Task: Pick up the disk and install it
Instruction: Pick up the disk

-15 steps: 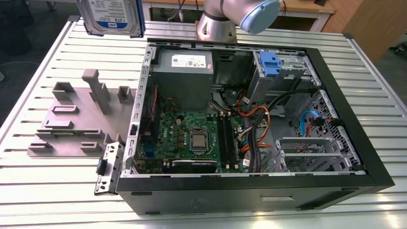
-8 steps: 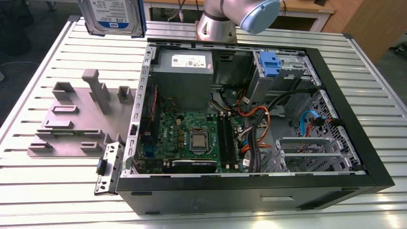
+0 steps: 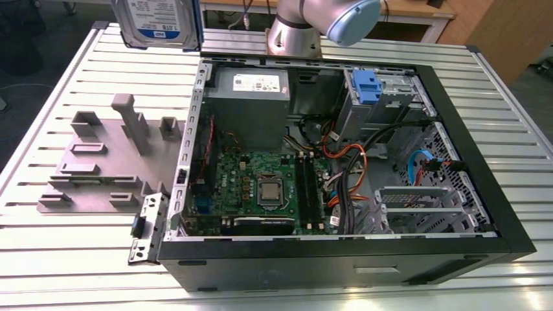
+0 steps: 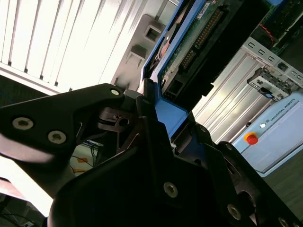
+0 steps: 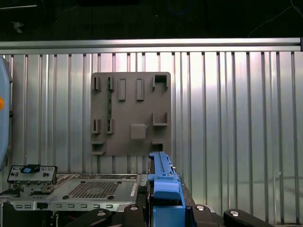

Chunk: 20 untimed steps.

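The disk (image 3: 155, 23), a silver drive with a blue-and-white label in a blue carrier, hangs upright in the air over the table's far corner, at the exterior view's left, beside the arm's column (image 3: 294, 32). In the second wrist view my gripper (image 4: 163, 118) is shut on the carrier's blue edge, and the disk (image 4: 189, 42) shows its green circuit board. In the first wrist view the carrier's blue edge (image 5: 163, 179) stands between the black fingers (image 5: 208, 215).
The open computer case (image 3: 484, 162) lies on the slatted metal table (image 3: 69, 259), with a drive bay and blue latch (image 3: 366, 87) at its far end and a grey power supply (image 3: 250, 87) beside it. A grey fixture plate (image 3: 103, 162) lies at the case's left.
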{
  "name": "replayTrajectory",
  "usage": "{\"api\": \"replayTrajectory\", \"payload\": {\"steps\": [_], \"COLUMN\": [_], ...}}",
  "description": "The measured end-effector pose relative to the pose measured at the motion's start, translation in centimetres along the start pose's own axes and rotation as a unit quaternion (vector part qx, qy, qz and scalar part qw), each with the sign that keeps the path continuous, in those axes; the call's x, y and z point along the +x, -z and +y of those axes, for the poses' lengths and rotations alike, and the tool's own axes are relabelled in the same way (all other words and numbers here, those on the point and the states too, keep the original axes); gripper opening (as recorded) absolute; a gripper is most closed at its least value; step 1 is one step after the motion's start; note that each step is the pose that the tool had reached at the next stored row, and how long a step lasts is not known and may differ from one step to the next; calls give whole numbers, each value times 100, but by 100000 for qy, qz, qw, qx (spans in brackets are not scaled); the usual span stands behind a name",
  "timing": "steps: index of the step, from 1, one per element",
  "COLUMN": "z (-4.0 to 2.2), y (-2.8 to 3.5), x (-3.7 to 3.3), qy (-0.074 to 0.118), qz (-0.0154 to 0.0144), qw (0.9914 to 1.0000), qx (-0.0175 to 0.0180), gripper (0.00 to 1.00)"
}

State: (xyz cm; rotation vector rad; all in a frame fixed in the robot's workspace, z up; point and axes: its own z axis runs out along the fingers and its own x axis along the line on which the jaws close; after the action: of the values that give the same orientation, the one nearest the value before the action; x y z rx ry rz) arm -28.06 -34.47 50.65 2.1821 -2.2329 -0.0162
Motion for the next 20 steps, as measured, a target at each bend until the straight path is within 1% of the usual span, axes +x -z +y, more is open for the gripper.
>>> {"api": "replayTrajectory", "payload": {"steps": [4, 20], "z": [-24, -157], "y": [0, 3], "x": [0, -4], "qy": [1, 2], "qz": [-1, -1], "qw": [100000, 100000], "qx": [2, 1], "gripper": [36, 36]}}
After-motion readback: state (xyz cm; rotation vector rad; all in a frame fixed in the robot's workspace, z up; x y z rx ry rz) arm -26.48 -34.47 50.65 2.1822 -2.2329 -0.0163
